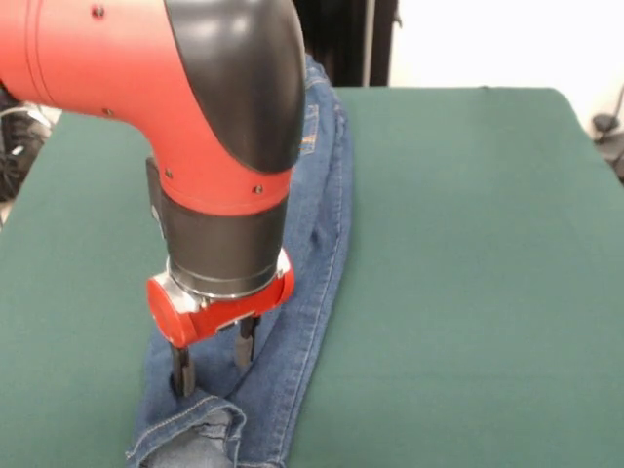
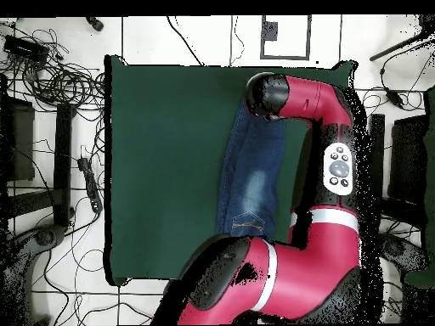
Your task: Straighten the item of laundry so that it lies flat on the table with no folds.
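The item of laundry (image 1: pixel 317 210) is a pair of blue jeans lying lengthwise as a narrow strip on the green table (image 1: pixel 468 244), folded along its length. Its near end is bunched into a rumpled fold (image 1: pixel 200 434) at the front edge. My gripper (image 1: pixel 212 363) points straight down over that end, open, its fingertips (image 1: pixel 181 382) at or just above the denim with nothing between them. In the overhead view the jeans (image 2: pixel 252 165) lie right of the table's (image 2: pixel 161 170) middle, an orange-stitched pocket (image 2: pixel 248 223) toward the robot. The arm hides the gripper and the far end there.
The arm's upper link (image 2: pixel 336 161) runs along the table's right edge beside the jeans. Cables (image 2: pixel 59 81) and dark equipment (image 2: pixel 64 161) lie on the floor left of the table. Green cloth stretches wide on the jeans' other side (image 1: pixel 487 341).
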Robot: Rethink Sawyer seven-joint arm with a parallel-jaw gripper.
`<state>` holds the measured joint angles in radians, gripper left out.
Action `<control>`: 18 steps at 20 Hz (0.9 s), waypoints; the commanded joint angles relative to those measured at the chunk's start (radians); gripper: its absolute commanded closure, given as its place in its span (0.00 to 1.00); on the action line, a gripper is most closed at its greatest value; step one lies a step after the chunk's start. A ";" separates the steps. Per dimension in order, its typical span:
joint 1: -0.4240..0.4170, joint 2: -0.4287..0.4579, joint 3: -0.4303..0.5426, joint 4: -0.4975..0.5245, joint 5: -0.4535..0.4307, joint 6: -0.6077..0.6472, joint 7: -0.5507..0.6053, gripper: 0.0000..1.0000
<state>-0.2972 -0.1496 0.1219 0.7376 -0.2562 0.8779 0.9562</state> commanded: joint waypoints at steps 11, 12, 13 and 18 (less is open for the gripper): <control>0.029 0.171 0.028 0.029 -0.004 -0.029 0.155 0.00; 0.027 0.172 0.031 0.031 -0.003 -0.033 0.153 0.00; 0.025 0.173 0.033 0.032 -0.002 -0.038 0.150 0.00; 0.021 0.165 0.039 0.044 0.001 -0.045 0.144 0.00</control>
<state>-0.2956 -0.0791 0.1204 0.6938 -0.2514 0.8646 0.9562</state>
